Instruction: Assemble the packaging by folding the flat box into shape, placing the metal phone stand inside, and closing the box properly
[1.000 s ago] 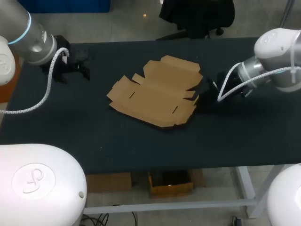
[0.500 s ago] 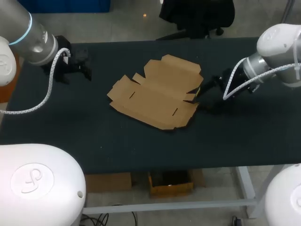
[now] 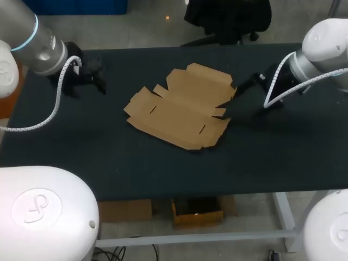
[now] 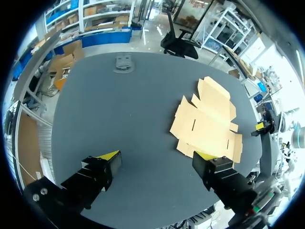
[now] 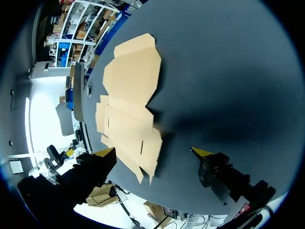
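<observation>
Now right jaws farther from box (image 3: 182, 109)

— Can any lettering, number or sign be read on the table, pictured from above and from both wrists?
— None can be made out. The flat box (image 3: 182, 106) is shown as plain brown card, and only a round embossed emblem is seen on the white arm base (image 3: 38, 209), from which no letters can be told
</observation>
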You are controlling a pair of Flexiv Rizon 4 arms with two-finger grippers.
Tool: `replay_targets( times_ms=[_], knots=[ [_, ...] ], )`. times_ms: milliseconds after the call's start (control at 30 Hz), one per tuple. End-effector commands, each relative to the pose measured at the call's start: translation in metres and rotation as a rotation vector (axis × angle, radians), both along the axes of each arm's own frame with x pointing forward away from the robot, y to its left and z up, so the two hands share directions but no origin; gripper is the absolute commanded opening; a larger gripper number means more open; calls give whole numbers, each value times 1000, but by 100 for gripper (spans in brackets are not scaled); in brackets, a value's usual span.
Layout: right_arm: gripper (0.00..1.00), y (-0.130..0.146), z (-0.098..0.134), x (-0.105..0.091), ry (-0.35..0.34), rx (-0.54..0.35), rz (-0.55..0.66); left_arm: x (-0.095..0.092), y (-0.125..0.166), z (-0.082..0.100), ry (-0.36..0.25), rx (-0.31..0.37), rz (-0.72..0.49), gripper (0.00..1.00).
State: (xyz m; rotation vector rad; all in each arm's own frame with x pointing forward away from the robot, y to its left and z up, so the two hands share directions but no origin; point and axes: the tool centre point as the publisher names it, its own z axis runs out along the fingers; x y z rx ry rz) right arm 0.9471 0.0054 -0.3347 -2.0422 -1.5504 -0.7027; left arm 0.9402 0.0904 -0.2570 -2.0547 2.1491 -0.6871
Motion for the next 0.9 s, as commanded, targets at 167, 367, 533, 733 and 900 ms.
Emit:
replay_targets(
  times_ms=[167, 367, 533, 733, 900],
  knots=[
    [100, -10, 9, -2, 11, 22, 17, 4, 3, 3, 51, -6, -87, 100],
    [100, -10, 9, -2, 11, 22, 17, 4, 3, 3, 51, -6, -87, 100],
    [100, -10, 9, -2, 11, 22, 17, 4, 3, 3, 51, -6, -87, 100],
    [100, 15, 5, -23, 66, -35, 24, 3, -6, 5, 62, -27, -117, 100],
    [100, 23, 0, -46, 58, -64, 0, 2, -8, 2, 84, -15, -106, 100]
  ],
)
